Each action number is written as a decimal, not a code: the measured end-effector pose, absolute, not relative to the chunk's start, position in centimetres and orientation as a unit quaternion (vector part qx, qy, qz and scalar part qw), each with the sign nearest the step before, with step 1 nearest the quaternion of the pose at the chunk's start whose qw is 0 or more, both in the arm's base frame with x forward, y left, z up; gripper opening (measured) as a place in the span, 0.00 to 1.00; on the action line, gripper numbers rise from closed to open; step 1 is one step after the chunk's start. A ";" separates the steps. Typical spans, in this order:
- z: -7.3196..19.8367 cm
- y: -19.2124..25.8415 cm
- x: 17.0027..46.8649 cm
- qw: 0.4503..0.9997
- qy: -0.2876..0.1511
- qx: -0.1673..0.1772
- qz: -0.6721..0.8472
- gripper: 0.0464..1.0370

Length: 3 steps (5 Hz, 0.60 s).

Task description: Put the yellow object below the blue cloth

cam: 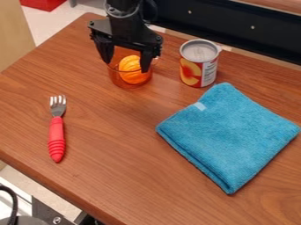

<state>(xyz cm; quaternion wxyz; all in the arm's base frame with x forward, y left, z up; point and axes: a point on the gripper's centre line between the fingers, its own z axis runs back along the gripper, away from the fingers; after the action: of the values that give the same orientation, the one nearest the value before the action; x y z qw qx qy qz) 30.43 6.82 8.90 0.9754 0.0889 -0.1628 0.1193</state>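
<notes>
Claw spread over the cup, yellow-orange object inside

In the camera view, your claw [126, 66] hangs at the mouth of the clear orange cup [120, 82], towards the far side of the worktop [111, 167]. Its two fingers stand spread, with nothing pinched between them. The ridged yellow-orange object [134, 74], perhaps a toy pumpkin, sits in the cup and shows through its wall. That spread looks meant to let you straddle the object before closing; you are likely at the grasping step, with the carry still to do. Mind the rim: you could catch the cup's wall along with the object, or tip the cup on the lift. I cannot tell whether either fingertip is within the rim.

The folded blue cloth [229, 136] lies flat towards the right of the view, its near corner pointing at you, so "below" probably means the bare wood by that corner. The peach can [199, 63] stands upright to the right of the cup, just beyond the cloth's far corner. The red-handled fork [57, 127] lies well apart, on the left.
</notes>
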 end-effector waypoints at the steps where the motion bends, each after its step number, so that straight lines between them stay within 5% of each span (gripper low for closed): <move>1: 8.1 6.7 30.1 0.978 -0.149 0.085 0.122 0.96; 3: 8.7 9.4 33.2 0.961 -0.128 0.047 0.239 0.96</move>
<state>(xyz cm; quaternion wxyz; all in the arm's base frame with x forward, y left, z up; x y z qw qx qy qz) 33.17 9.43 8.72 0.9613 0.0468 -0.1283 0.2394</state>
